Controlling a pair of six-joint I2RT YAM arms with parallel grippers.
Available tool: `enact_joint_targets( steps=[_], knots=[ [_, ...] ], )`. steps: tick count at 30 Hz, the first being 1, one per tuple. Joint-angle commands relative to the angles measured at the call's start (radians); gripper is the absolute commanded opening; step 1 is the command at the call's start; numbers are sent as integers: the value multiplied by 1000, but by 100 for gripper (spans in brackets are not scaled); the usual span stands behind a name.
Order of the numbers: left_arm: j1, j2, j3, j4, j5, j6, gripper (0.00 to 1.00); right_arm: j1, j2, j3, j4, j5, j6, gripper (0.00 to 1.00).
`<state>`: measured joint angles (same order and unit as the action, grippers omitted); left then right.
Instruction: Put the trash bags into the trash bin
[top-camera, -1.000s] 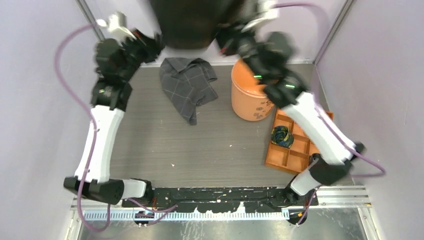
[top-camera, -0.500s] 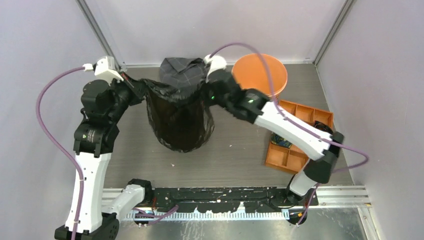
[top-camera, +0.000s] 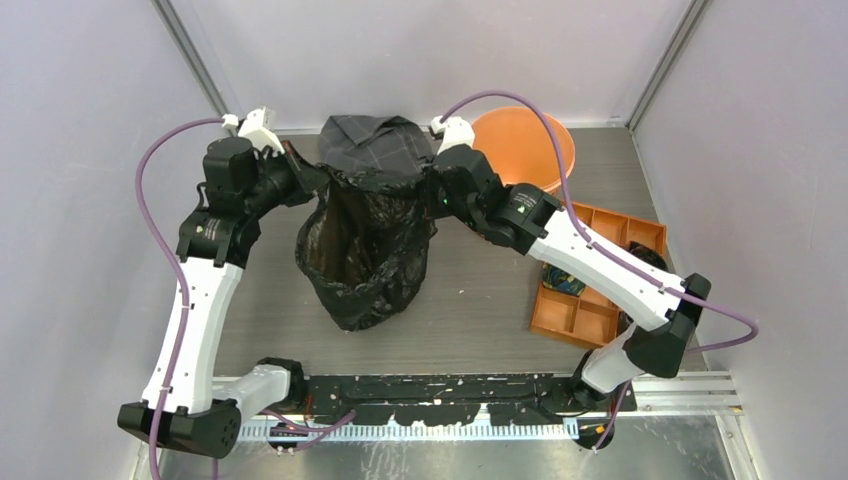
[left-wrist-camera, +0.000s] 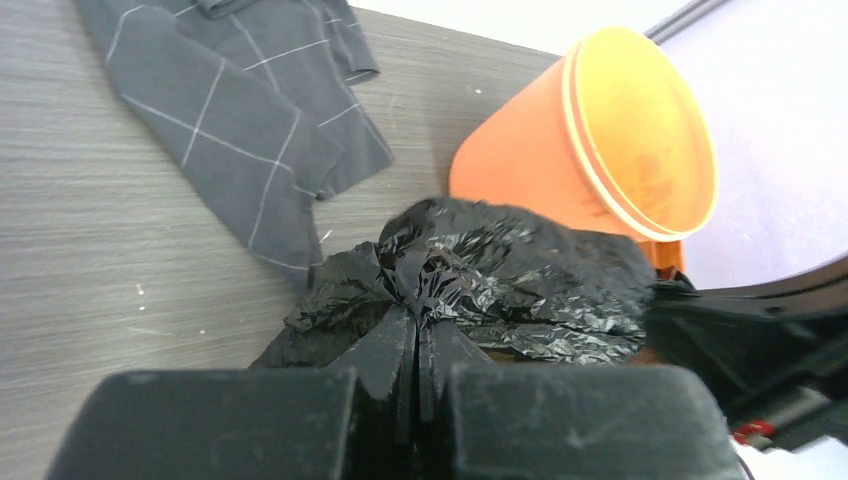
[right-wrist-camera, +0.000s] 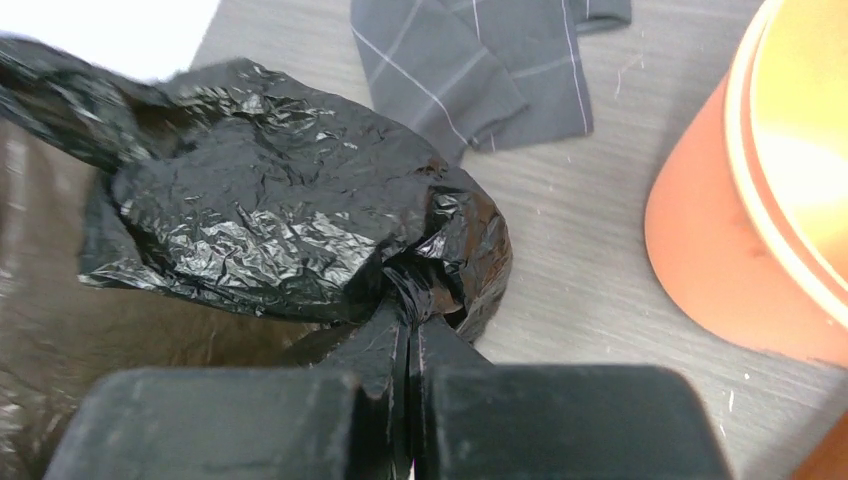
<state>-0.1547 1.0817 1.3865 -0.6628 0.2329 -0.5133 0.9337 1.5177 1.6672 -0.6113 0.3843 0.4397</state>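
Black glossy plastic-film trash bag (top-camera: 365, 250) is hanging between the two arms, over the grey wood-grain table (top-camera: 480, 300) and just left of the round orange plastic trash bin (top-camera: 530, 145), not yet in it. The left gripper (left-wrist-camera: 415, 350) is pinching one side of the bag's rim, its jaws closed tight on a gathered pleat of film; the right gripper (right-wrist-camera: 405, 340) is doing the same on the opposite side. Holding the rim at two points apart is keeping the mouth spread (floppy film would otherwise collapse shut), probably so the bag can be drawn over the bin. Behind the bag, the grey checked cloth (top-camera: 375, 140) is lying flat, and the flat orange compartment tray (top-camera: 575, 318) is sitting to the right.

Compared with a second ago, when both arms were raised high toward the camera with the bag lifted, the arms are now working lower. Since half a second ago the mouth is gaping wider and the body is sagging more crumpled.
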Motion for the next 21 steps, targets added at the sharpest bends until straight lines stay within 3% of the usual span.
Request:
enact_joint_targets(
  steps=[1,5,12,17,21],
  knots=[
    [4,-33,33,104,97,-8,0,14,-85,-53,2,-23,-14,5],
    [4,-4,101,119,141,-31,0,25,-134,-76,-14,-18,-23,21],
    [3,30,150,126,234,-55,0,128,-210,-58,0,48,-160,68],
    [2,38,156,123,275,-61,1,201,-176,27,-20,70,-261,81],
    [-2,30,147,132,315,-68,0,237,-71,132,-80,102,-320,84]
  ],
)
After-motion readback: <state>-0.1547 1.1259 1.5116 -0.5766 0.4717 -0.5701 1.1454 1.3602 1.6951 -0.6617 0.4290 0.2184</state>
